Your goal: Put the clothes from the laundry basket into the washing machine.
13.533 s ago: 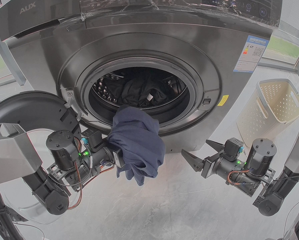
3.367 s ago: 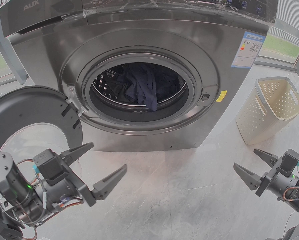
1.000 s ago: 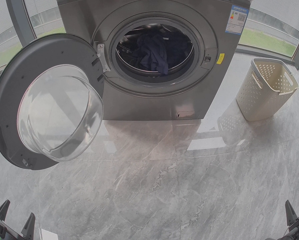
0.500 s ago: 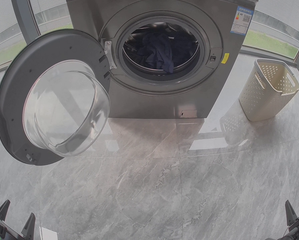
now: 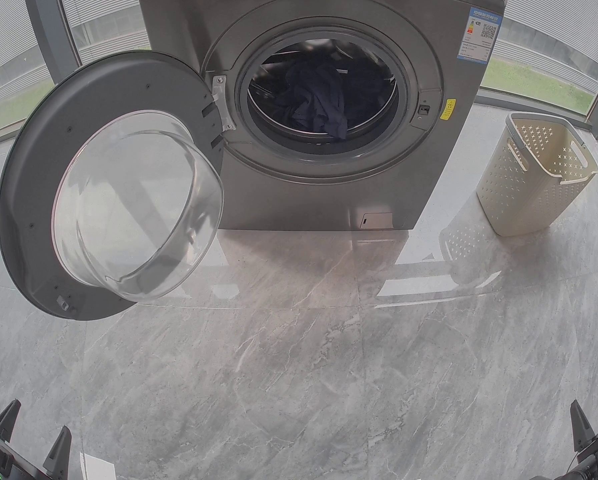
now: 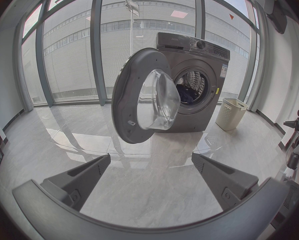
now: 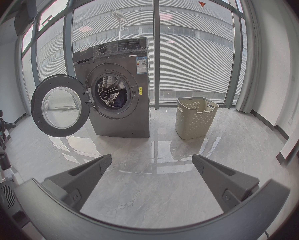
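Dark clothes sit piled in the washing machine drum, with the door swung wide to the left. The laundry basket stands upright to the right, apart from the machine. Head view catches the fingertips of the left gripper and right gripper at the near edge. Wrist views show both spread wide, released, well back from the machine.

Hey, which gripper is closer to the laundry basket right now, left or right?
Right. The laundry basket stands right of the washing machine; the right gripper is on that same side, well back from it. The left gripper is on the opposite side, farther away.
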{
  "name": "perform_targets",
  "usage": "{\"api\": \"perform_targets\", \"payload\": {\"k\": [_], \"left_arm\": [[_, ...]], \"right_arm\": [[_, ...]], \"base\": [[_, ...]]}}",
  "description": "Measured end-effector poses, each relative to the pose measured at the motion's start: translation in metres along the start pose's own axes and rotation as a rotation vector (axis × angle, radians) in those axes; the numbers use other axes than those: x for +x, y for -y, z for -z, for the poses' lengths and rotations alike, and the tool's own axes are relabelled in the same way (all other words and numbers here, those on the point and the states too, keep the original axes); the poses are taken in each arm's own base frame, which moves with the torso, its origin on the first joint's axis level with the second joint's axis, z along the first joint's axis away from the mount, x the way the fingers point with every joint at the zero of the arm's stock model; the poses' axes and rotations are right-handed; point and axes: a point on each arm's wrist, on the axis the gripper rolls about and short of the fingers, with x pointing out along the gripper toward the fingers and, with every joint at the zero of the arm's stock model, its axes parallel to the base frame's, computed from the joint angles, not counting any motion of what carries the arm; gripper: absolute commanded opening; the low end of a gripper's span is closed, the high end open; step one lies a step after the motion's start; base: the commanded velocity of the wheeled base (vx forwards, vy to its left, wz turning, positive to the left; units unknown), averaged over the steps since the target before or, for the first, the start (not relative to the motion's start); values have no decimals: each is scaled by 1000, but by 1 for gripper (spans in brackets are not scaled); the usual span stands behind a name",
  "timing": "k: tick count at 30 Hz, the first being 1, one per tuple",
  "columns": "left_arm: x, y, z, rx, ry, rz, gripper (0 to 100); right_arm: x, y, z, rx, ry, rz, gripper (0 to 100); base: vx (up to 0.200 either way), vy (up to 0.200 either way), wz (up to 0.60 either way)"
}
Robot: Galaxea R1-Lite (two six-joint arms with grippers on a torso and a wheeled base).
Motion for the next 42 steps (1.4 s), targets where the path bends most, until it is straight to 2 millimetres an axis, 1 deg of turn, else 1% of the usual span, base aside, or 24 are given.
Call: {"api": "perform_targets", "payload": {"k": [8, 14, 23, 29, 42], "left_arm": [[0, 0, 0, 0, -1, 0, 100], [0, 0, 0, 1, -1, 0, 100], [0, 0, 0, 3, -2, 0, 100], [0, 0, 0, 3, -1, 0, 100], [0, 0, 0, 4, -2, 1, 100]], "right_arm": [[0, 0, 0, 0, 0, 2, 100], [0, 0, 0, 1, 0, 1, 100], [0, 0, 0, 1, -2, 1, 100], [0, 0, 0, 1, -1, 2, 100], [0, 0, 0, 1, -2, 1, 100]], "base": [[0, 200, 0], [0, 0, 0], [200, 0, 0], [0, 0, 0], [0, 200, 0]]}}
